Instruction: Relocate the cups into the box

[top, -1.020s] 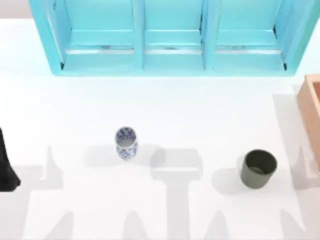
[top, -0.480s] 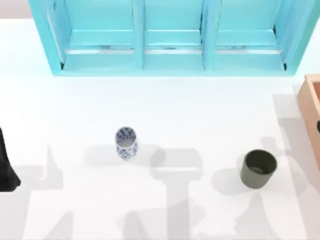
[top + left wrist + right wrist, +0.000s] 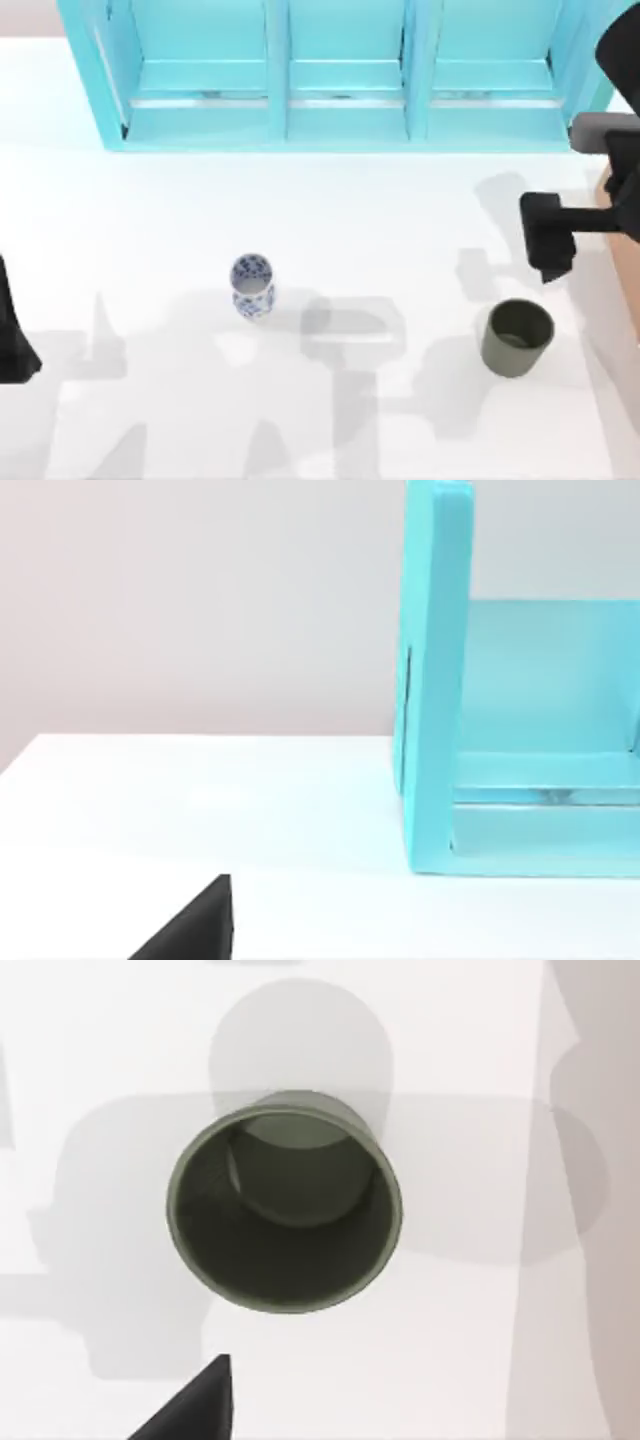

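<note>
The dark olive-grey cup (image 3: 517,337) stands upright at the table's right front, and the right wrist view looks down into the same cup (image 3: 285,1205). My right gripper (image 3: 549,250) hangs just behind and slightly right of it, apart from it. The white cup with blue flowers (image 3: 251,285) stands upright left of the table's middle. Behind my right arm at the right edge, a sliver of the tan box (image 3: 603,190) peeks out. My left gripper (image 3: 12,340) is parked at the table's left edge.
A big turquoise shelf unit (image 3: 340,75) runs along the back of the table, and its end wall (image 3: 435,680) fills part of the left wrist view. White tabletop lies between the two cups.
My right arm has swung in from the right edge and now hangs over the table just behind the olive cup. Both cups and the left arm stayed put.
</note>
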Available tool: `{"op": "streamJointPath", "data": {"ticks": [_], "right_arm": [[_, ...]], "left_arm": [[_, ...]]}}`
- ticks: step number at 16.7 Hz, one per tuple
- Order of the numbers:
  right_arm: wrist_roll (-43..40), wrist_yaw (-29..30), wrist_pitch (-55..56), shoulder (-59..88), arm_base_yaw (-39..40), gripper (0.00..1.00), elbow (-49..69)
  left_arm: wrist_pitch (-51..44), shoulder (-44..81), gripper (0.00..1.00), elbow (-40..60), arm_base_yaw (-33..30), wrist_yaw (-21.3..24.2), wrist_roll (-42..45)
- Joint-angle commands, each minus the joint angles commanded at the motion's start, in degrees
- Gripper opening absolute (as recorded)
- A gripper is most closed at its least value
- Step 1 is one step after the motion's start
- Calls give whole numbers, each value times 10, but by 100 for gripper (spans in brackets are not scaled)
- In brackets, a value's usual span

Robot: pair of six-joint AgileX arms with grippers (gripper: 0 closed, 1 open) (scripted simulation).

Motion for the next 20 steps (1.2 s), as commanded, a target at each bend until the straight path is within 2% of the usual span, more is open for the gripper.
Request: {"op": "streamJointPath", "data": {"ticks": [4, 11, 20], "right_arm": [[22, -1, -60, 84, 21, 100, 76], [23, -1, -55, 93, 22, 100, 73], [27, -1, 137, 146, 26, 100, -62]], "left_arm": [[0, 0, 100, 0, 0, 0, 0], [0, 0, 100, 0, 0, 0, 0], [0, 0, 100, 0, 0, 0, 0]]}}
